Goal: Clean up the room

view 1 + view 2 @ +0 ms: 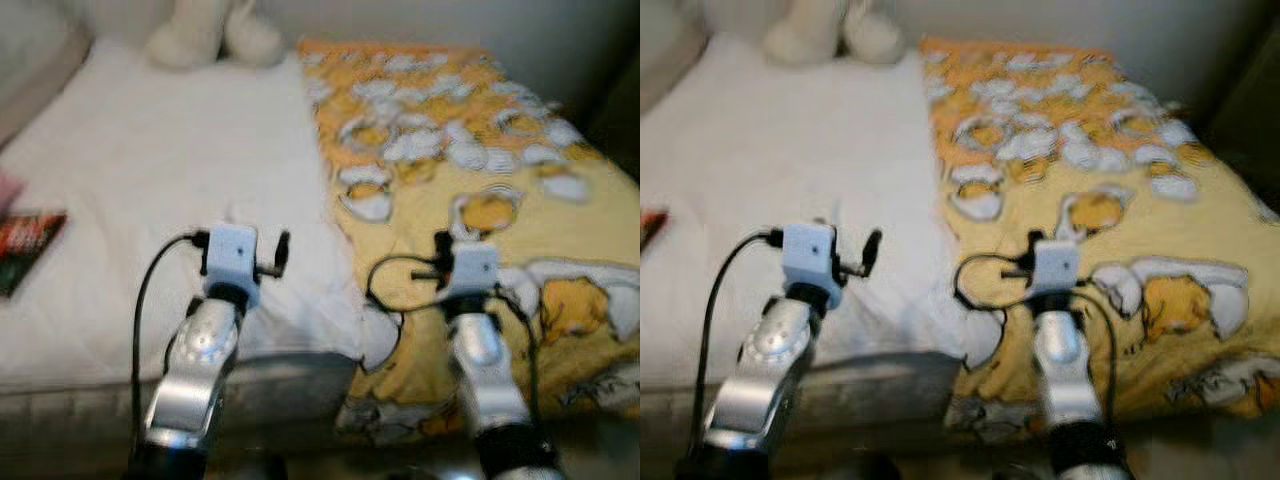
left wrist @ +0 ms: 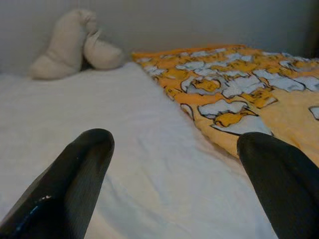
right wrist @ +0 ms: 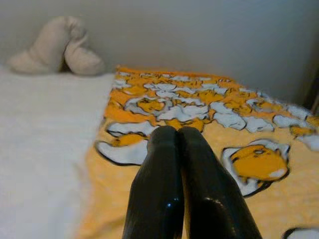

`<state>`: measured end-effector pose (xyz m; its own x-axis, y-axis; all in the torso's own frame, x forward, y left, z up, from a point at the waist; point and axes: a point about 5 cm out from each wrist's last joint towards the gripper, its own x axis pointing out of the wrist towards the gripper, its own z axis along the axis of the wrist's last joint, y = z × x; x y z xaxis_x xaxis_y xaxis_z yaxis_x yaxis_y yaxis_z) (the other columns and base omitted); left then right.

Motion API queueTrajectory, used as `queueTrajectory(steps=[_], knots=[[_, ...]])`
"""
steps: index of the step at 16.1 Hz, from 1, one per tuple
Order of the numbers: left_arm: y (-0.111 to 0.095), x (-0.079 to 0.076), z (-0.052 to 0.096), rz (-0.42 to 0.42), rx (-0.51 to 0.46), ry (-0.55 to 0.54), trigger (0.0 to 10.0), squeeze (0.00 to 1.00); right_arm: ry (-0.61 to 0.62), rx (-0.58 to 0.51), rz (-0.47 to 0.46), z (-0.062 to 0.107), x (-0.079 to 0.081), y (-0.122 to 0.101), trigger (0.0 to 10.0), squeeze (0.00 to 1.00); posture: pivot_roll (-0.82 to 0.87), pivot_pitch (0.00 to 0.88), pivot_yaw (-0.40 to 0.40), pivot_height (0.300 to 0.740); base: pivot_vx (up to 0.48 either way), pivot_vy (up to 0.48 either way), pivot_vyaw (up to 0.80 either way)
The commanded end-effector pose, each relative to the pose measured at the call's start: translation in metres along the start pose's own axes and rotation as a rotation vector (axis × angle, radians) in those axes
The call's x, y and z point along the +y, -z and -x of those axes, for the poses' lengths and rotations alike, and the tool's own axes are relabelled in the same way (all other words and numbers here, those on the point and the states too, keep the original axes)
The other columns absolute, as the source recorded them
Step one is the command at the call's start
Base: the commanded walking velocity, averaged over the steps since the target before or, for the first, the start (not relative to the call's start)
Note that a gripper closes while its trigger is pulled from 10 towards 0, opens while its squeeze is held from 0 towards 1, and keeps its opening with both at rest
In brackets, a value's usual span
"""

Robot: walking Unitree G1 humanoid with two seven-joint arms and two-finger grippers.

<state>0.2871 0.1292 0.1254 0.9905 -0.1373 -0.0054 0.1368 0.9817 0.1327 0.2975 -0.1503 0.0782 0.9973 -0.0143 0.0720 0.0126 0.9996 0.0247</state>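
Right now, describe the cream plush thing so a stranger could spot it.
Start at the bed's white sheet and follow it to the far end by the wall. There sits the cream plush toy, left of the yellow patterned blanket, the only plain, lumpy, rounded shape there.

White sheet (image 1: 180,190); yellow-orange blanket (image 1: 480,180) with white-and-yellow cartoon print; cream plush toy (image 1: 212,35); red-black book (image 1: 28,245); black gripper fingers (image 2: 75,184).

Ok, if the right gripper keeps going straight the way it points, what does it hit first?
Probably the wall beyond the yellow patterned blanket; the shut right gripper points roughly level over it. Depth is unclear.
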Motion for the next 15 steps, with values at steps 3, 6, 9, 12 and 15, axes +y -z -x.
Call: queueTrajectory(steps=[3, 6, 9, 12, 15], knots=[[0.036, 0.04, 0.014, 0.018, 0.152, -0.224, 10.0, 0.0, 0.071, 0.065, -0.102, 0.0, -0.022, 0.007, 10.0, 0.0, 0.04, 0.0, 0.004, 0.711, 0.0, 0.0, 0.0], [0.044, 0.043, 0.022, 0.026, 0.18, -0.265, 10.0, 0.0, 0.094, 0.112, -0.105, 0.004, -0.031, 0.012, 10.0, 0.0, 0.03, 0.0, 0.003, 0.711, 0.0, 0.0, 0.0], [0.036, 0.029, 0.016, 0.066, 0.123, -0.189, 10.0, 1.0, 0.077, 0.084, -0.09, -0.002, -0.028, 0.006, 10.0, 1.0, 0.03, 0.0, 0.003, 0.711, 0.0, 0.0, 0.0], [0.032, 0.031, 0.014, -0.019, 0.106, -0.209, 10.0, 1.0, 0.077, 0.077, -0.069, -0.001, -0.029, 0.006, 10.0, 1.0, 0.02, 0.0, 0.006, 0.711, 0.0, 0.0, 0.0], [0.031, 0.035, 0.013, -0.05, 0.093, -0.237, 10.0, 1.0, 0.073, 0.082, -0.059, 0.0, -0.029, 0.008, 10.0, 1.0, 0.02, 0.0, 0.007, 0.711, 0.0, 0.0, 0.0]])
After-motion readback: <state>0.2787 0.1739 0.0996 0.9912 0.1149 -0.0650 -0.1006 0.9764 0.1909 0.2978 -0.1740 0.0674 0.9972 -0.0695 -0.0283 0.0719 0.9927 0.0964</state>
